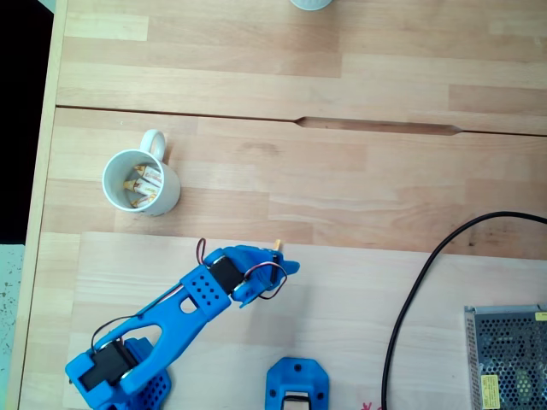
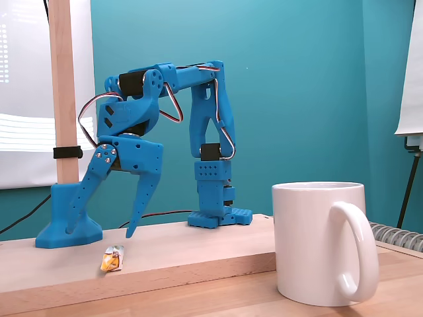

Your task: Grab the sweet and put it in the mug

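Note:
The sweet (image 2: pixel 112 259), a tiny white-wrapped candy with orange ends, lies on the light wood table. In a fixed view only its orange tip (image 1: pixel 276 247) peeks out beside the blue gripper (image 1: pixel 272 263). From the side, the gripper (image 2: pixel 102 228) hangs open just above the sweet, fingers pointing down and straddling it without touching. The white mug (image 1: pixel 167 195) with a loop handle stands to the left in the top-down fixed view and holds other wrapped sweets. It is large in the foreground of the side fixed view (image 2: pixel 317 238).
A black cable (image 1: pixel 410 290) curves across the right of the table toward a metal mesh box (image 1: pixel 508 359). A blue foot (image 1: pixel 297 384) holds a wooden post (image 2: pixel 61 99) near the arm. A pale round vessel (image 1: pixel 309 3) sits at the far edge.

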